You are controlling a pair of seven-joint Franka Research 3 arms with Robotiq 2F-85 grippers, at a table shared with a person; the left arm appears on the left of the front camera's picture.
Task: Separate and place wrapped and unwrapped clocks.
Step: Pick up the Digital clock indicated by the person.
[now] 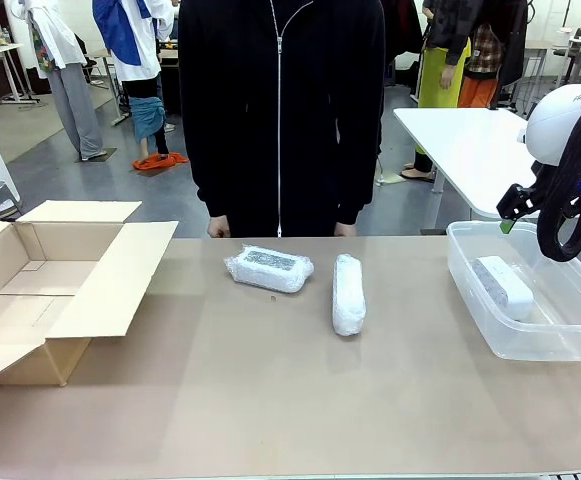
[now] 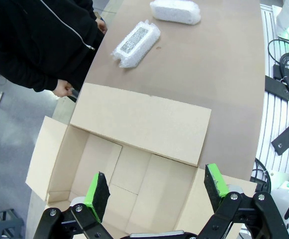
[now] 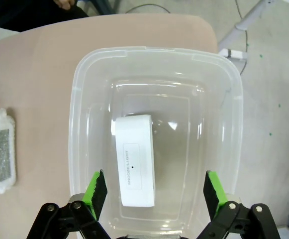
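Two wrapped clocks lie mid-table in crinkly white plastic, one (image 1: 268, 268) (image 2: 136, 44) nearer the person and one (image 1: 348, 293) (image 2: 175, 11) to its right, the latter also at the edge of the right wrist view (image 3: 0, 152). The bare white unwrapped clock (image 1: 502, 287) (image 3: 134, 167) rests inside a clear plastic bin (image 1: 470, 232) (image 3: 156, 52). My right gripper (image 1: 510, 215) (image 3: 154, 191) hovers open above that bin, holding nothing. My left gripper (image 2: 156, 191) hangs open and empty over the cardboard box (image 2: 139, 119).
The open cardboard box (image 1: 40, 290) sits at the table's left end with its flaps spread. A person in a black zipped jacket stands at the far edge, one hand (image 2: 62, 88) near the box. Cables and equipment (image 2: 286, 74) lie beyond the table edge.
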